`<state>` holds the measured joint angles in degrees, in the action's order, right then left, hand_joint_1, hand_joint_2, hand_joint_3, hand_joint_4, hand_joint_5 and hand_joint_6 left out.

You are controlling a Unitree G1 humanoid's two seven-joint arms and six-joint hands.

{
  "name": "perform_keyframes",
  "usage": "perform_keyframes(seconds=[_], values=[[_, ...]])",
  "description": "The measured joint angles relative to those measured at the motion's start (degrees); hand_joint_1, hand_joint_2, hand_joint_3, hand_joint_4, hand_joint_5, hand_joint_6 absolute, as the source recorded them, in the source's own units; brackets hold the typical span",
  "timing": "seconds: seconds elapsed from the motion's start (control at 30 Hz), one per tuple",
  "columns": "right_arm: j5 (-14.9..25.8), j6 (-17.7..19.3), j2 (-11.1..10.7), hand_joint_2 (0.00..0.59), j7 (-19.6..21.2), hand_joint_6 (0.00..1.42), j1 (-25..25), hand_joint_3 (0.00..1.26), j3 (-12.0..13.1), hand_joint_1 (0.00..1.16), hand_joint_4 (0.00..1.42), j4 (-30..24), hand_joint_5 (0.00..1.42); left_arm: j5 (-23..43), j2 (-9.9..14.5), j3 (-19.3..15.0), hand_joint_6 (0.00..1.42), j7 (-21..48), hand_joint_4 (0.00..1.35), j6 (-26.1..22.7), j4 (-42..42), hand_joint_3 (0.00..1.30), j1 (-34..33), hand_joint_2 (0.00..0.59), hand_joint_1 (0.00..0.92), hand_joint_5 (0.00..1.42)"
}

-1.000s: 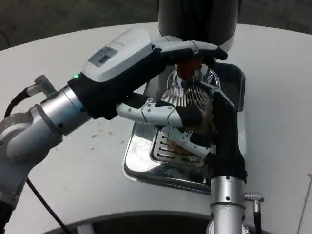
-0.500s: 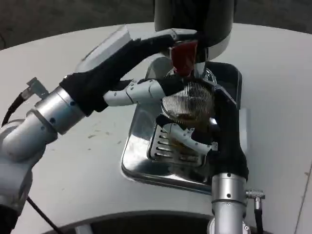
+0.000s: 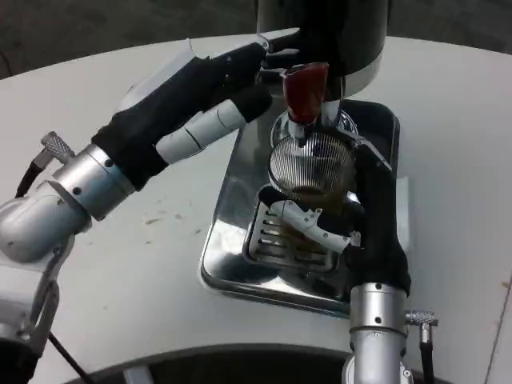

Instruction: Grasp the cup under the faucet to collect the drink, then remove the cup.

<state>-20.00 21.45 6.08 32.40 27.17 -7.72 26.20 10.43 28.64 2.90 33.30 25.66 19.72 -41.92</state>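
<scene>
On the table (image 3: pixel 112 264), our left hand (image 3: pixel 204 96) reached in from eight o'clock toward the dispenser (image 3: pixel 324 36) at twelve. Its fingers (image 3: pixel 276 38) lay straight and apart, holding nothing, their tips just beside the red tap handle (image 3: pixel 305 88); we could not tell whether they touched it.

Next came the steel drip tray (image 3: pixel 232 248) at the centre, with its slotted grate (image 3: pixel 276 240). The cup (image 3: pixel 312 164) stood over that grate, directly below the handle and the faucet, at six o'clock from the dispenser. It was a ribbed, see-through cup, and we could make out some brown drink low inside it.

Our right hand (image 3: pixel 352 216) came up from six o'clock and wrapped the cup, the white fingers (image 3: pixel 308 220) curled round its near side and the black palm against its three o'clock side. It was closed on the cup.

We judged the cup thin-walled and light, probably plastic, so liable to flex or buckle if squeezed hard, and heavier and sloshier as it filled. The ribs should have given some purchase, though drips could have made it slick. We thought the best hold was round the middle of the wall, below the rim, kept upright and with gentle pressure, and that the cup should be drawn out level toward six o'clock so it would clear the faucet without spilling.
</scene>
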Motion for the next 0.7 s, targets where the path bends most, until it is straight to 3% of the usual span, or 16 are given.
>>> perform_keyframes(seconds=[0.47, 0.7], values=[[-0.8, 0.0, 0.1, 0.139, -0.3, 0.7, -1.4, 0.74, 0.3, 1.03, 0.8, -5.3, 0.87, 7.8, -0.7, -4.9, 0.14, 5.3, 0.13, -15.2, -8.4, 0.2, 5.0, 0.065, 0.0, 0.22], [-1.0, -0.6, 0.0, 0.133, -1.1, 0.7, -3.0, 0.75, 0.7, 1.04, 0.8, -8.1, 0.87, 9.8, -0.4, -7.9, 0.13, 6.2, 0.13, -19.4, -13.6, 0.21, 7.9, 0.07, 0.0, 0.22]])
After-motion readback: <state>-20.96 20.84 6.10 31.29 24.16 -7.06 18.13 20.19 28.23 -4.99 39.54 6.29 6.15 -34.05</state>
